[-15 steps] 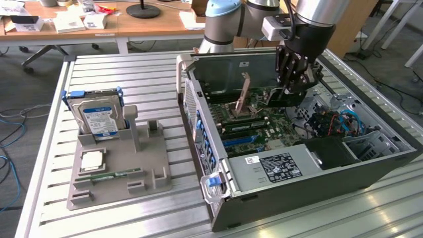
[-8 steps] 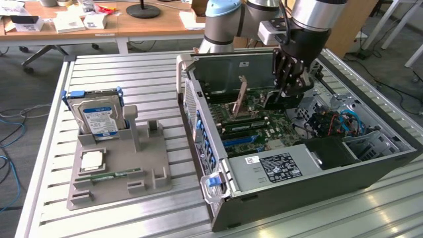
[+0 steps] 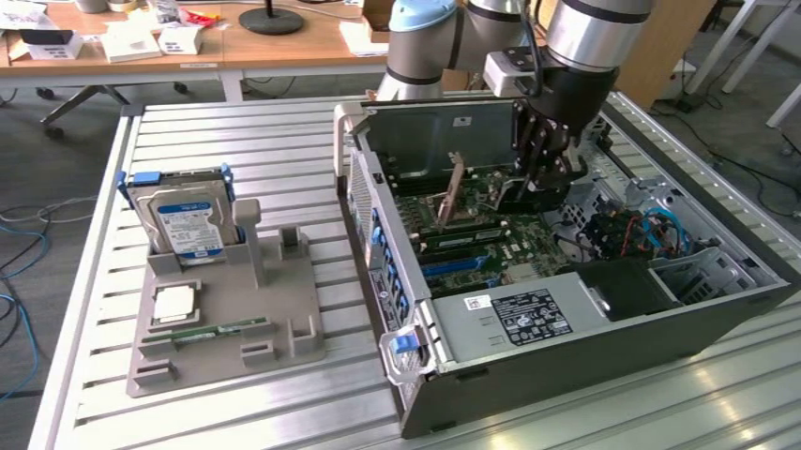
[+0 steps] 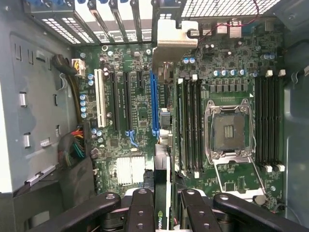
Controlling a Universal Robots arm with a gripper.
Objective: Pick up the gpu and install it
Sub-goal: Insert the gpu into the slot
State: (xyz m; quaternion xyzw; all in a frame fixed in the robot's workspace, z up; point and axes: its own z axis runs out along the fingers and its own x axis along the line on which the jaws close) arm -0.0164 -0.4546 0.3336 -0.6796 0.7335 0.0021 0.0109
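My gripper [image 3: 547, 173] reaches down into the open computer case [image 3: 601, 361], over the green motherboard [image 4: 130, 116]. It is shut on the gpu [image 4: 162, 186], a thin dark card seen edge-on between the black fingers [image 4: 140, 210] in the wrist view. A green logo shows on the card near the grip, and its silver end bracket [image 4: 175, 36] points toward the case's rear slot openings. The card hangs just above the board, alongside the long blue slot [image 4: 154, 96]. In the exterior view the gpu [image 3: 457, 187] shows as a thin upright board held between the gripper's fingers.
A grey parts holder [image 3: 294, 342] on the slatted table carries a silver hard drive [image 3: 188, 220], a processor chip [image 3: 173, 305] and a green memory stick [image 3: 219, 330]. Inside the case are the power supply [image 3: 520, 314], an open processor socket [image 4: 229, 128] and a cable bundle [image 4: 72, 145].
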